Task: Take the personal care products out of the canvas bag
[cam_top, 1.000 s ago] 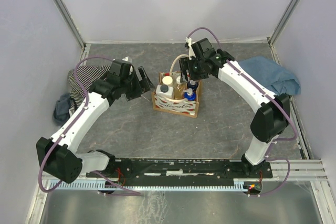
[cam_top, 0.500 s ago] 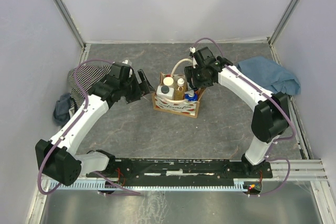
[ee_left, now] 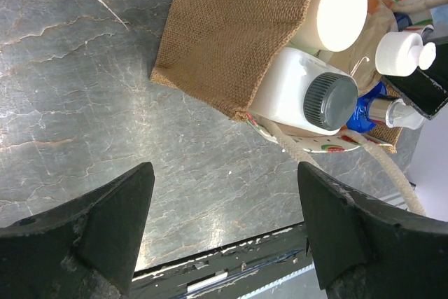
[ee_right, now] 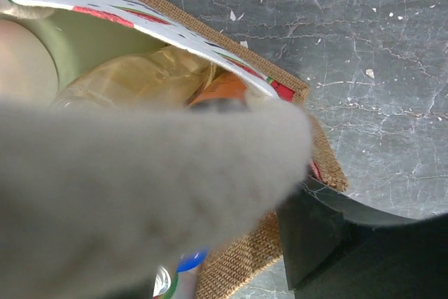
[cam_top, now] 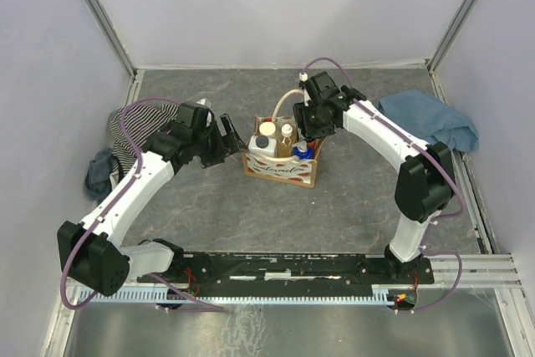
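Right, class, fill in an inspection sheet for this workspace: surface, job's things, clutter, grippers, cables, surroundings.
Surface: grey veined tabletop.
Job's things: canvas bag upright at centre; white bottle with dark cap, blue pump bottle and others inside it.
Clutter: striped garment at left, blue cloth at right.
Grippers: left gripper open beside the bag; right gripper at the bag's far rim, state unclear.
Cables: purple cable looped along each arm.
Surroundings: pale walls on three sides; metal rail at near edge.

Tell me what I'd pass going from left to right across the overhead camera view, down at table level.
striped garment → canvas bag → blue cloth
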### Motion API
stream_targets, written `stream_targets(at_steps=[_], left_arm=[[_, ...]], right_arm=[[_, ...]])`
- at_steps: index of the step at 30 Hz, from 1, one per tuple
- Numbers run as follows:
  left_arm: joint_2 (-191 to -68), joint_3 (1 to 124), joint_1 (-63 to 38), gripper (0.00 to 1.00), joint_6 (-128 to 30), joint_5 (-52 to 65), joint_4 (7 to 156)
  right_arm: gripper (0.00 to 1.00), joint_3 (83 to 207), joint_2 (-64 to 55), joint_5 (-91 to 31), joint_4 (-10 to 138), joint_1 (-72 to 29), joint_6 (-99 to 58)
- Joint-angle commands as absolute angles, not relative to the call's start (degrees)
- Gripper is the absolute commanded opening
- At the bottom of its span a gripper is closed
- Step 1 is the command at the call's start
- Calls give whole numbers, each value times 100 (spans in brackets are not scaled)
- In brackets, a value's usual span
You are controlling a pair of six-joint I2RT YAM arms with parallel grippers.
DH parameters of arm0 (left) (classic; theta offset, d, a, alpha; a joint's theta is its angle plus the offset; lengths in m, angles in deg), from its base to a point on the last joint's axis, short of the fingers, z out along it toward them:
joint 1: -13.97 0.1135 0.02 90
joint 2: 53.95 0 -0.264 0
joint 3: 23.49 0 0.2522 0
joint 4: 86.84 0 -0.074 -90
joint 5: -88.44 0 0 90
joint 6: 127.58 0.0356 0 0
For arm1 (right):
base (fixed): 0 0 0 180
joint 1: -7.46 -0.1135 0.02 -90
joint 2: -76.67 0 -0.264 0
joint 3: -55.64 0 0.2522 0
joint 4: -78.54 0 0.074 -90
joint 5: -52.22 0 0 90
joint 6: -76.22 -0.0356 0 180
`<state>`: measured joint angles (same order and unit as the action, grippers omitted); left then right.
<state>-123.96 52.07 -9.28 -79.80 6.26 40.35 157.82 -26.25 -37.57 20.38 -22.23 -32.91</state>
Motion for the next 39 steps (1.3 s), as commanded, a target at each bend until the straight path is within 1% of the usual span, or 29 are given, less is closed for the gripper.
stream_targets(at_steps=[1,2,4,7,8,14,28,31,35,39], left_arm=[[-12345,5206,-946,89,-8110,770,4169],[-12343,5207,-945,89,-8105,767,4169],[-12330,5201,-949,89,-8094,766,4169],[-12330,5188,-942,89,-8091,752,4169],[-12341,5188,-943,89,-8098,757,4169],[-12391,5165,-945,89,-8125,804,4217],[-12278,4996,-943,89,-8115,810,4240],[-12285,4986,-948,89,-8122,816,4240],[-12279,4978,-945,89,-8107,823,4237],[-12264,4962,-949,89,-8084,817,4227]], right_arm=[[48,15977,-3210,-4474,1622,-2205,-2960],[41,16051,-3229,-4506,1581,-2230,-2938],[33,16161,-3127,-4578,1541,-2272,-2925],[26,16385,-2727,-4663,1507,-2348,-2925],[25,16513,-2622,-4677,1454,-2381,-2913],[23,17492,-2304,-4627,956,-2466,-2815],[24,18817,-2141,-4613,544,-2462,-2760],[24,18969,-2204,-4576,481,-2454,-2748],[23,18880,-2201,-4481,525,-2457,-2792],[23,18879,-2067,-4646,593,-2459,-2753]])
